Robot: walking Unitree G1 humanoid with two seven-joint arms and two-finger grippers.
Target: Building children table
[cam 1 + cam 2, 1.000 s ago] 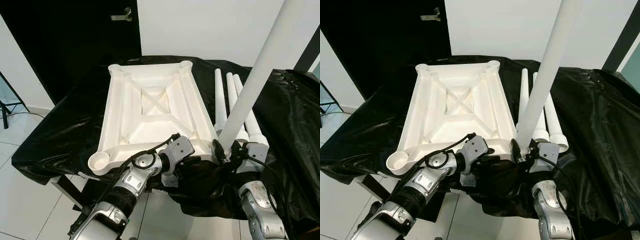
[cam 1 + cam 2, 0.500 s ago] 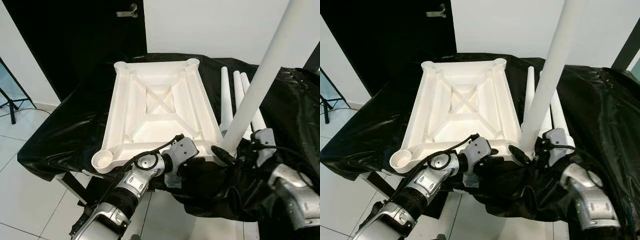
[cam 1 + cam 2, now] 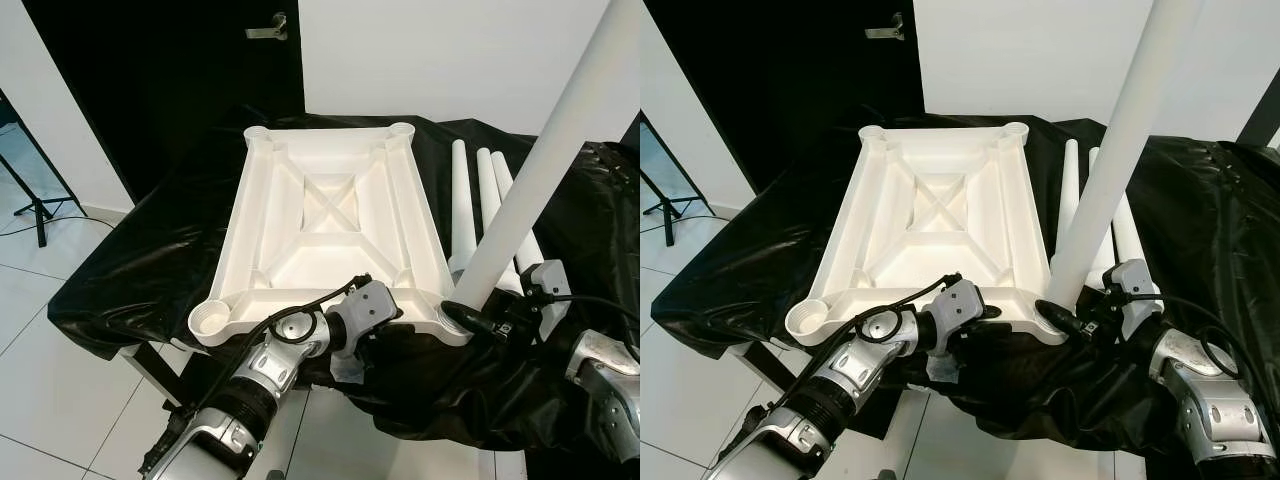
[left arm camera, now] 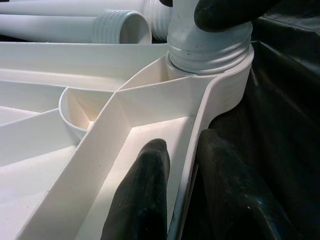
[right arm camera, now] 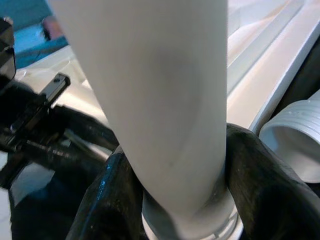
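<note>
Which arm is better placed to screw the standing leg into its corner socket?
The right. The right gripper already clamps the standing leg at its base in the corner socket. The left gripper pinches the tabletop rim, steadying it.

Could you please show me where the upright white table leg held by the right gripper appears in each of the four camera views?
Left eye view: the upright leg rises at the right, from the near right corner socket.
Right eye view: the same leg stands right of centre.
Left wrist view: its threaded base sits in the socket.
Right wrist view: the leg stands between the black fingers.
Shared landmark: the white tabletop.
</note>
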